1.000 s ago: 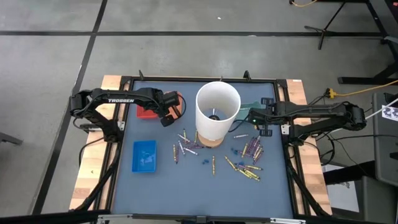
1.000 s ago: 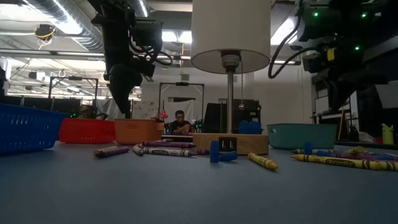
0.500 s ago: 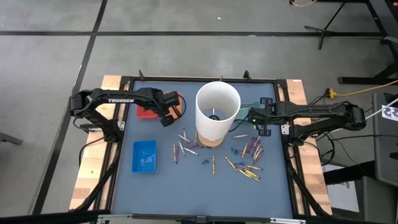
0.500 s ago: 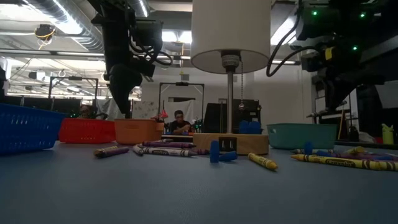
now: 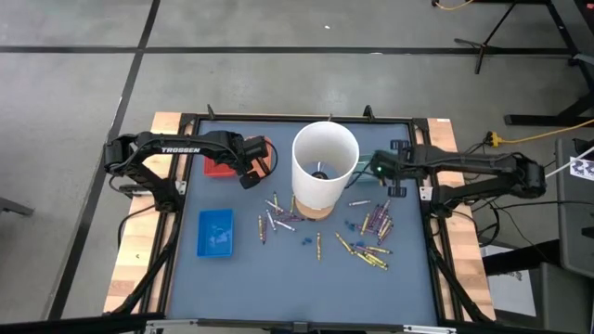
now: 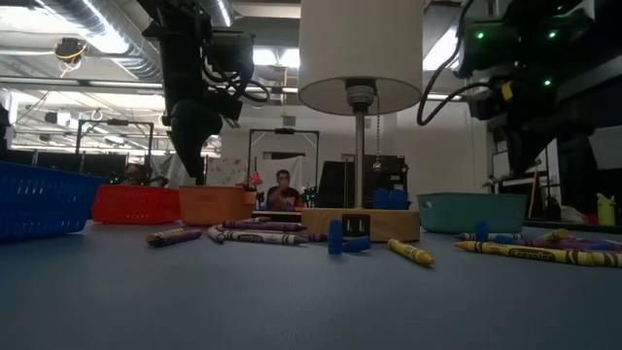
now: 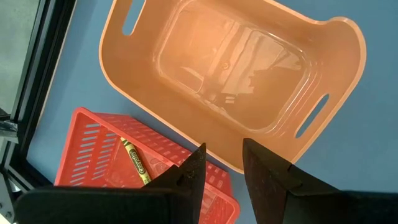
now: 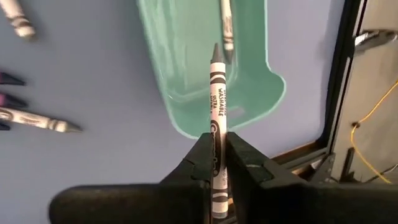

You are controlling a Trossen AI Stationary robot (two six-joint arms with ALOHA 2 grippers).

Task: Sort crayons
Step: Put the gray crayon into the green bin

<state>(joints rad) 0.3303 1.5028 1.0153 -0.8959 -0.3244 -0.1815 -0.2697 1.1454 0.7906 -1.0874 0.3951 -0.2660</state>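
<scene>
Many crayons lie scattered on the blue mat, right [image 5: 369,239] and left [image 5: 278,215] of the lamp base. My right gripper [image 8: 216,155] is shut on a grey crayon [image 8: 216,87] above the teal tray [image 8: 186,74], which holds another grey crayon [image 8: 227,28]. In the high view this gripper [image 5: 379,168] is just right of the lamp. My left gripper [image 7: 222,165] is open and empty, hovering above the orange tray [image 7: 236,74] and the red basket [image 7: 106,149], which holds a yellow crayon [image 7: 137,160]. My right gripper pinches the grey crayon between its two fingers at its rear half [image 8: 216,134]. The crayon runs along the fingers and sticks out past their ends, its pointed tip [image 8: 216,48] toward the teal tray. It is lifted clear of the tray and the mat.
A tall white lamp shade [image 5: 325,167] on a wooden base stands mid-table between the arms. A blue basket [image 5: 215,232] sits at the near left. Small blue pieces [image 5: 348,225] lie among the crayons. The near part of the mat [image 5: 278,278] is bare.
My right gripper has moved a little toward the table's far edge, carrying the grey crayon over the teal tray. It stays shut on the crayon.
</scene>
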